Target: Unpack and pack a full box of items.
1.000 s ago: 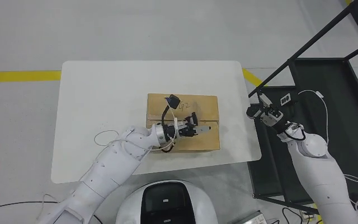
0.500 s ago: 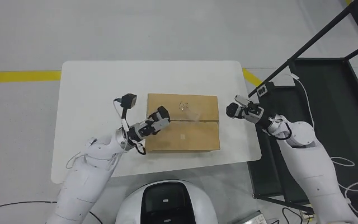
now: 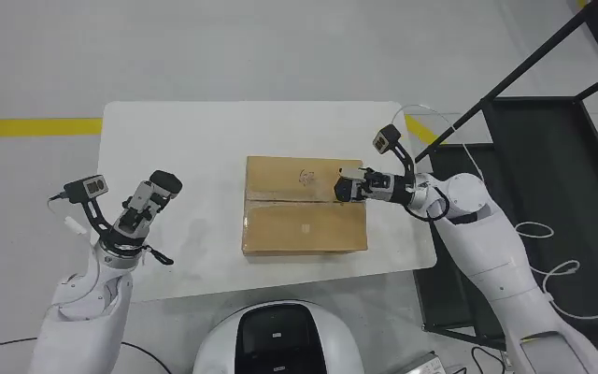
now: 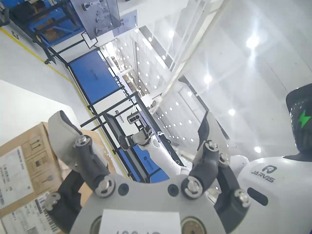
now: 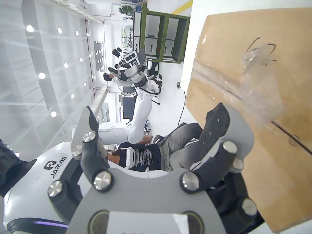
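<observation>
Cardboard box (image 3: 304, 217) sat closed on the white table (image 3: 187, 140).
Right gripper (image 3: 347, 187) hung open at its edge; left gripper (image 3: 152, 191) stood open, well apart.

Top view straight down over table (image 3: 187, 140); wrist views outward into room; box (image 3: 304, 210) shared

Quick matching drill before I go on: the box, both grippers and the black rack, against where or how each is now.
1 cardboard box
2 left gripper
3 right gripper
4 black rack

A open, at the box's edge by the tape seam
B beside the table, not on it
C closed and taped, mid-table
D open, above bare table, apart from the box

Pairs: 1-C, 2-D, 3-A, 4-B
</observation>
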Controlling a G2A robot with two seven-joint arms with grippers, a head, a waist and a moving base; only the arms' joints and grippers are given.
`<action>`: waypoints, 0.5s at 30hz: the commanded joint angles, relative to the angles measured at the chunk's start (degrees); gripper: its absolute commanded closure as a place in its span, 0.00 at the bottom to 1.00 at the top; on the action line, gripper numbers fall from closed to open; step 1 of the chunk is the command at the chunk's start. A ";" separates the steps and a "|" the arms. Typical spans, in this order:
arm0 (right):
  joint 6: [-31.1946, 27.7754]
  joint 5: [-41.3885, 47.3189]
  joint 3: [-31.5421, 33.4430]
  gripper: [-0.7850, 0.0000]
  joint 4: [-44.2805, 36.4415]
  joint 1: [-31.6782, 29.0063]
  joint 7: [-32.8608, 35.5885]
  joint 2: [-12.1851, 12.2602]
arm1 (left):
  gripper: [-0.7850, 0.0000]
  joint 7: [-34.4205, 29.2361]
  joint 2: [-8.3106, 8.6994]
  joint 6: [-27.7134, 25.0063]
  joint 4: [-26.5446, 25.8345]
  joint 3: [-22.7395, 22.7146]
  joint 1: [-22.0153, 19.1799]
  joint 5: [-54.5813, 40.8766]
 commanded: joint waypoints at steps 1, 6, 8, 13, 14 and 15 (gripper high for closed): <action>0.90 -1.60 -3.06 0.00 0.13 2.28 -0.15 -0.58 | 0.00 0.26 0.02 0.68 0.50 -0.12 0.14 -0.01; 3.25 -5.86 -11.03 0.00 0.04 7.93 -0.94 -2.45 | 0.00 0.86 0.13 2.19 2.21 -0.96 0.29 1.30; 3.95 -6.68 -14.32 0.00 0.59 10.20 -1.50 -3.42 | 0.00 1.16 0.16 2.24 2.63 -1.36 0.55 1.38; 4.64 -5.81 -21.82 0.00 3.86 15.27 -3.10 -6.25 | 0.00 1.16 0.16 2.24 2.63 -1.36 0.55 1.38; 4.79 -5.41 -23.27 0.00 4.81 16.29 -3.41 -6.90 | 0.00 1.16 0.16 2.24 2.63 -1.36 0.55 1.38; 4.79 -5.07 -24.70 0.00 5.75 17.32 -3.66 -7.57 | 0.00 1.16 0.16 2.24 2.63 -1.36 0.55 1.38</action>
